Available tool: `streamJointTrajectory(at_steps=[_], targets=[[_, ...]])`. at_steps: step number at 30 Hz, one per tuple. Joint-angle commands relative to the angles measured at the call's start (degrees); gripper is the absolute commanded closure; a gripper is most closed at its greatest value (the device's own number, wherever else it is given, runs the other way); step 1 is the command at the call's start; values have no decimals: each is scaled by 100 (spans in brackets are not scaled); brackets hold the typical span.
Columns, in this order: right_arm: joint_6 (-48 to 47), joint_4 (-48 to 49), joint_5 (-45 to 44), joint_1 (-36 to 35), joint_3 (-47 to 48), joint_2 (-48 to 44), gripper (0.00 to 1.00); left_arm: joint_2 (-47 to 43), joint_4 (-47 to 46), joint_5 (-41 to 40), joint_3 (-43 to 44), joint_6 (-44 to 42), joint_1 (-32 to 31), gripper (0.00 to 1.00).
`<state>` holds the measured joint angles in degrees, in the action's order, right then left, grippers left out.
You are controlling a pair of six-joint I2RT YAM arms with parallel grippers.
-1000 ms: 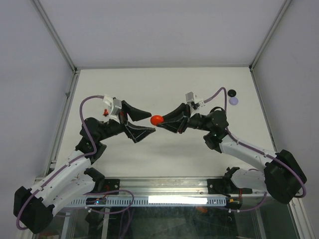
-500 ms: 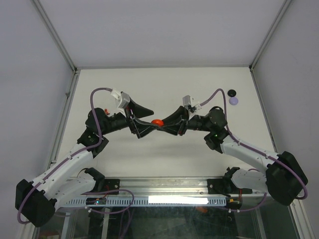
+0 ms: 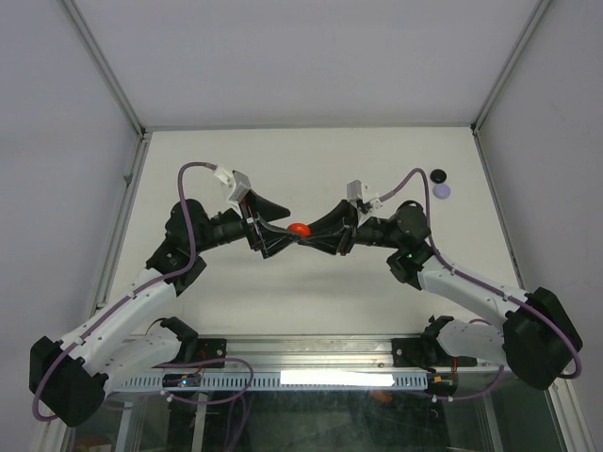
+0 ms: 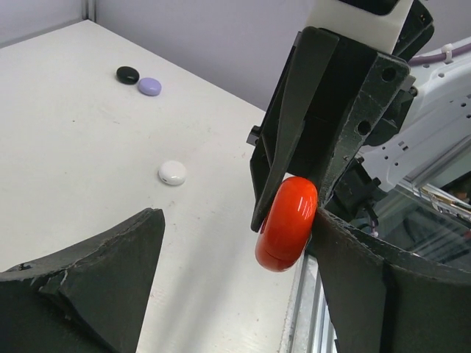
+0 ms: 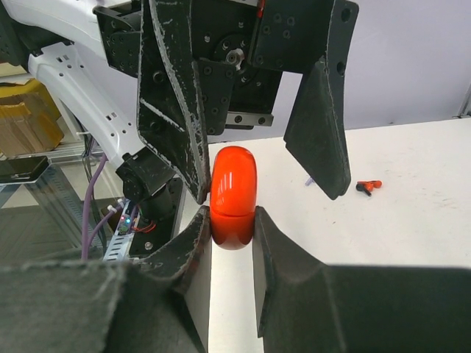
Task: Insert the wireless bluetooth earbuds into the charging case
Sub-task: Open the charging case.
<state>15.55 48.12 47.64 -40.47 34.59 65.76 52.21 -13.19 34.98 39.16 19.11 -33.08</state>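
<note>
Straddling the red charging case above mid-table, the left gripper [image 4: 239,220] is seen with its jaws wide apart. The case is clamped edge-on between the fingers of the right gripper [image 5: 232,224]. Black [image 3: 438,175] and lavender [image 3: 442,191] earbuds are pictured side by side at the far right of the table [image 3: 311,160].

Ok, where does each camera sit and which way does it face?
Top external: above, behind left arm and right arm, both shown, looking down onto the white table.
Left wrist: faces the right gripper across the open left gripper, which flanks the glossy red round case.
Right wrist: faces the left arm; the right gripper pinches that case.
Shared: the case in all; black button and lavender button in top and left wrist.
</note>
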Motion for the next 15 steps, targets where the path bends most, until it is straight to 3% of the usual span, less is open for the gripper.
streamJointTrajectory(at_steps=[1, 15], targets=[[-176, 279, 249, -23, 51, -192, 100, 27, -53, -406, 332, 126, -39, 18], [-315, 205, 306, -27, -48, -291, 100, -93, 123, -883, 367, 295, -39, 15]])
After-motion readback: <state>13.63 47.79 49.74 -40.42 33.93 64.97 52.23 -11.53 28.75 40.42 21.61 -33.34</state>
